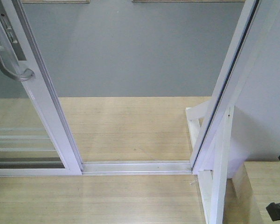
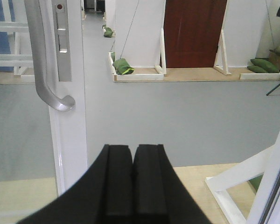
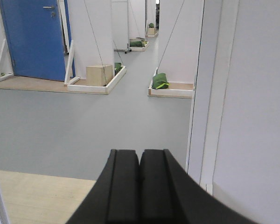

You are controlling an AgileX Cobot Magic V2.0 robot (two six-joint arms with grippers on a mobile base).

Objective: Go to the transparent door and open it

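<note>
The transparent door stands at the left, its white frame leaning across the front view, with thin white bars behind the glass low down. Its curved grey pull handle is at the top left. Between the door's edge and the right jamb is a wide gap with the floor track bare. In the left wrist view the handle and door frame are up and left of my left gripper, which is shut on nothing and apart from them. My right gripper is shut and empty beside the jamb.
A white angled brace and a white wall panel stand on the right by a wooden step. Beyond the gap lie a wood strip and grey floor. Farther off are a brown door, a blue door and green sandbags.
</note>
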